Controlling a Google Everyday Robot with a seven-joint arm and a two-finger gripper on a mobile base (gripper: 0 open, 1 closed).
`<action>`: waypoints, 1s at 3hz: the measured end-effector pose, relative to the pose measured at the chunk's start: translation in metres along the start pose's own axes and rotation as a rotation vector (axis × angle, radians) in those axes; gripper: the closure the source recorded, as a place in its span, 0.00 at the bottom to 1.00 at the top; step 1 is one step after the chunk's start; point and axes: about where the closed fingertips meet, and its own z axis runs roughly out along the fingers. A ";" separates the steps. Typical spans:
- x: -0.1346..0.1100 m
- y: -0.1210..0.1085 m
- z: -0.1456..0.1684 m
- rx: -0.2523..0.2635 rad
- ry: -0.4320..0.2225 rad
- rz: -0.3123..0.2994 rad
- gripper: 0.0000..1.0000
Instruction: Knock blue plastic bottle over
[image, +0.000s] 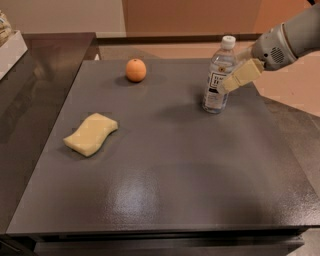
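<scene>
The blue plastic bottle, clear with a white cap and a white-and-dark label, stands upright on the dark grey table at the back right. My gripper comes in from the right on a grey arm. Its cream tip rests against the bottle's right side at label height.
An orange sits at the back, left of the bottle. A yellow sponge lies at the left middle. A darker counter with a white box adjoins the table's left side. The table's back edge lies close behind the bottle.
</scene>
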 end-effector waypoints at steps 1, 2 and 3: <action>-0.005 0.005 0.003 -0.028 -0.029 -0.007 0.39; -0.007 0.007 0.004 -0.050 -0.039 -0.015 0.62; -0.014 0.008 -0.006 -0.050 0.000 -0.041 0.86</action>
